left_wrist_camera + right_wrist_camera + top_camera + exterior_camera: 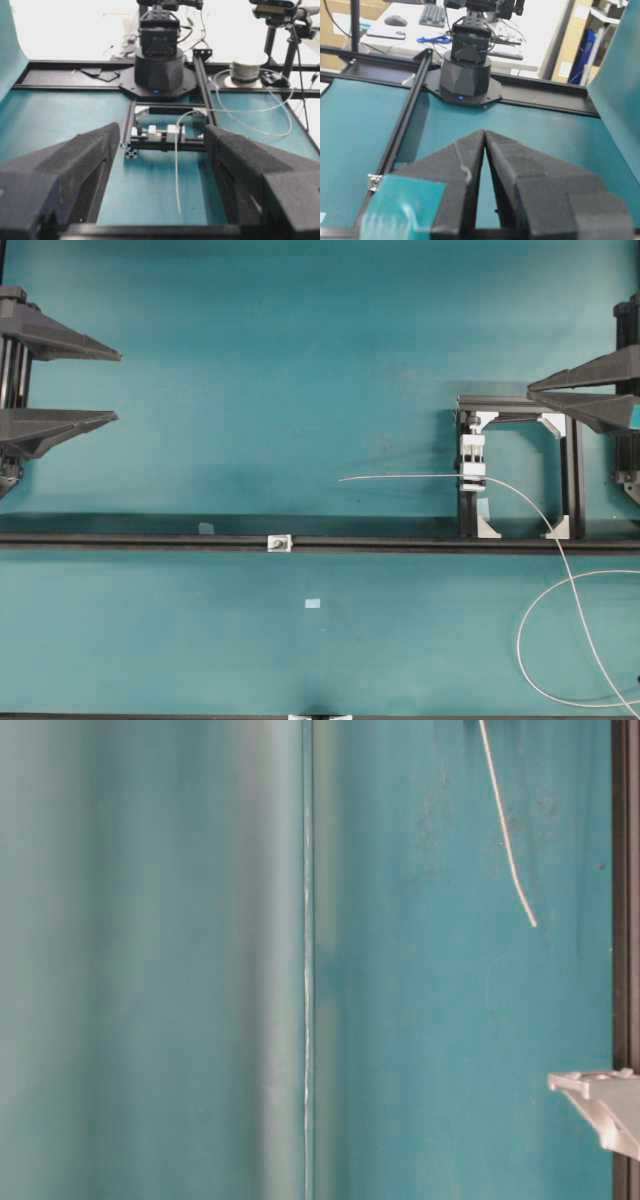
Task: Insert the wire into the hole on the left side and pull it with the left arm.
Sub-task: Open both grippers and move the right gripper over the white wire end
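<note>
Clamp block (472, 462) grips wire (400, 477), black rail (150, 540) bearing hole (279, 542) below

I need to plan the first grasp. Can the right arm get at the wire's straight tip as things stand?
Probably yes: the wire tip juts free from the clamp block over bare table, and nothing lies between it and the right gripper.

The wire (560, 560) loops off the overhead view's right and bottom edges. Both arms are cropped there, showing only claws. The hole (279, 542) in its bracket is too small to make out clearly.
</note>
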Tool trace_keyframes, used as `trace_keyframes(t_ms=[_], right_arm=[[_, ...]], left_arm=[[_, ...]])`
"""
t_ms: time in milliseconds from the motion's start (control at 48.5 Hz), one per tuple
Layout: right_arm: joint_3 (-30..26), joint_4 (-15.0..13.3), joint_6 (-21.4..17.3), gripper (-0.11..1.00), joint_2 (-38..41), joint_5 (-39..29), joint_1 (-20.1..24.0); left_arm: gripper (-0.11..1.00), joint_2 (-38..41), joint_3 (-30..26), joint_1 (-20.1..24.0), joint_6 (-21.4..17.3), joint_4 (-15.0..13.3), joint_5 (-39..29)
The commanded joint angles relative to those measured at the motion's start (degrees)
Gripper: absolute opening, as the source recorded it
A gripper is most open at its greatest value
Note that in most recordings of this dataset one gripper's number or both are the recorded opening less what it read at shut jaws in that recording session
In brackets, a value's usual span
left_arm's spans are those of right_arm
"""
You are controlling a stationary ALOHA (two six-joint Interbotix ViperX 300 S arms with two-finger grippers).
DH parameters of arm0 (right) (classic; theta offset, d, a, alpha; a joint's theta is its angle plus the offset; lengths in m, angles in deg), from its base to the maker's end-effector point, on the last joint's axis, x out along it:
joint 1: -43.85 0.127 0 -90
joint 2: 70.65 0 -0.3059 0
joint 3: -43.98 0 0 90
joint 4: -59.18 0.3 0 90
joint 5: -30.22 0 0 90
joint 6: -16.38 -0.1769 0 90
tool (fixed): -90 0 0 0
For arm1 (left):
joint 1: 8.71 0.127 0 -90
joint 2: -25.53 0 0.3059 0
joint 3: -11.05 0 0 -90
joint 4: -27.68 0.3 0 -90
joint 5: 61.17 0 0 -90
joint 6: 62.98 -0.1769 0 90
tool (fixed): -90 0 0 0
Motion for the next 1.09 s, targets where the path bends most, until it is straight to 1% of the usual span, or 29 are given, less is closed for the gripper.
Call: trace_keyframes(t_ms=[0,21,41,83,144,206,289,413,578,722,804,846,908,949,1011,1052,1073], right_arm=[[-0.2,0.1,-0.5,0.24,0.9,0.7,-0.2],[0.3,0.1,-0.5,0.24,1.1,1.1,-0.2],[0.6,0.1,-0.5,0.22,1.2,1.7,-0.2],[1.5,0.1,-0.5,0.13,1.8,2.8,-0.2],[2.6,0.1,-0.6,0.04,2.6,4.9,-0.2],[3.7,0.1,-0.8,0.03,3.7,7.4,-0.2],[4.3,0.1,-1.1,0.03,4.7,9.1,-0.2],[4.4,0.1,-1.8,0.03,6.3,9.3,-0.2],[4.3,0.1,-2.8,0.03,9.8,9.5,-0.2],[4.0,0.1,-5.3,0.03,13.0,9.7,-0.1],[4.1,0.0,-7.4,0.03,14.4,9.7,-0.1],[4.0,0.1,-8.2,0.04,14.9,9.7,-0.1],[4.0,0.1,-9.1,0.12,15.2,9.3,-0.2],[4.0,0.0,-9.5,0.22,15.4,9.3,-0.1],[4.0,0.1,-9.7,0.39,15.6,9.3,-0.2],[4.1,0.1,-9.7,0.51,15.6,9.3,-0.1],[4.1,0.1,-9.7,0.60,15.6,9.3,-0.1]], left_arm=[[0.24,0.7,0.4,-0.4,0.1,-1.8,2.5],[0.24,0.7,0.9,-0.4,0.2,-1.8,3.0],[0.22,0.8,1.1,-0.4,0.3,-1.8,3.5],[0.12,0.7,1.8,-0.4,0.3,-1.8,4.7],[0.02,0.7,2.9,-0.4,0.4,-1.8,6.2],[-0.05,0.8,3.4,-0.4,0.4,-1.8,6.9],[-0.10,1.1,3.8,-0.4,-0.1,-1.8,6.9],[-0.10,2.5,4.4,-0.4,-0.3,-1.8,6.6],[-0.10,8.6,4.1,-0.5,-0.3,-1.8,7.0],[-0.09,14.1,3.1,-0.5,-0.4,-1.8,8.5],[-0.05,16.1,3.3,-0.4,-0.4,-1.8,9.8],[0.00,16.8,3.5,-0.4,-0.4,-1.8,10.3],[0.08,17.8,3.9,-0.4,-0.4,-1.8,10.8],[0.15,18.3,4.1,-0.4,-0.4,-1.8,11.0],[0.26,18.8,4.3,-0.4,-0.5,-1.8,11.2],[0.31,19.2,4.4,-0.4,-0.6,-1.8,11.4],[0.33,19.5,4.4,-0.4,-0.7,-1.8,11.4]])
